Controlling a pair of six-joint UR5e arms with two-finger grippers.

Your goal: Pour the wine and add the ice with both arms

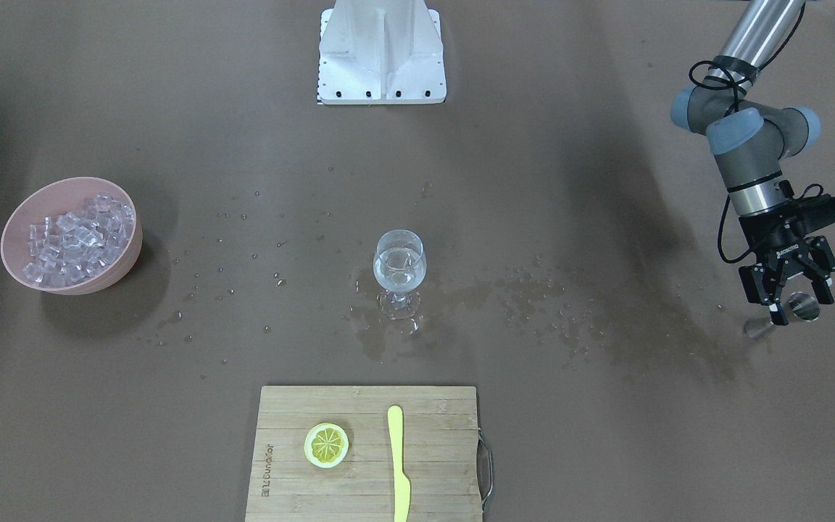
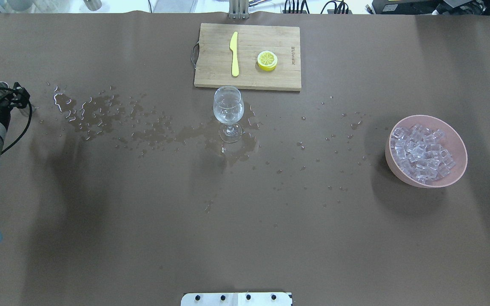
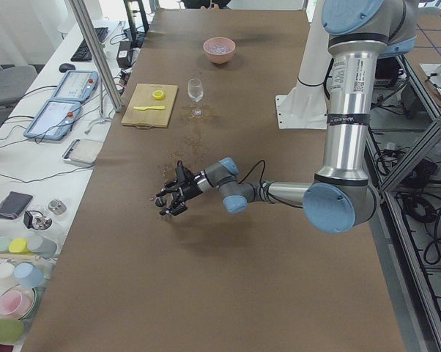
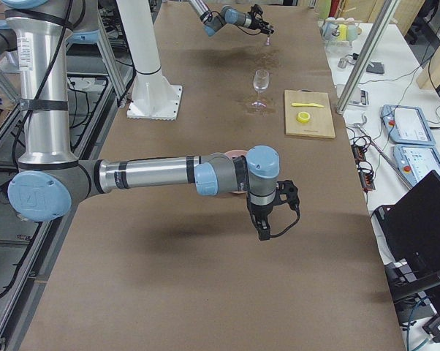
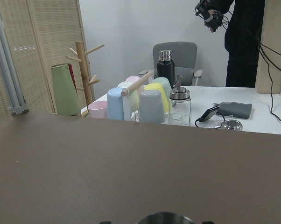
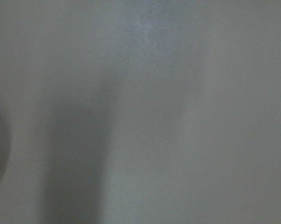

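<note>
Wine (image 1: 399, 272) sits in the clear stemmed glass (image 1: 399, 241) mid-table on my feed; ice (image 1: 73, 241) heaps the pink plastic bowl (image 1: 129, 254). Left gripper (image 1: 799, 304) straddles a small steel cup (image 1: 806, 308), fingers spread. Right gripper (image 4: 262, 231): spread wide.

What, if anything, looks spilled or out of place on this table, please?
Clear liquid is spilled across the brown table: puddles and droplets trail from the foot of the clear stemmed glass towards the left gripper at the small metal cup, and drops scatter towards the pink bowl of ice.
</note>
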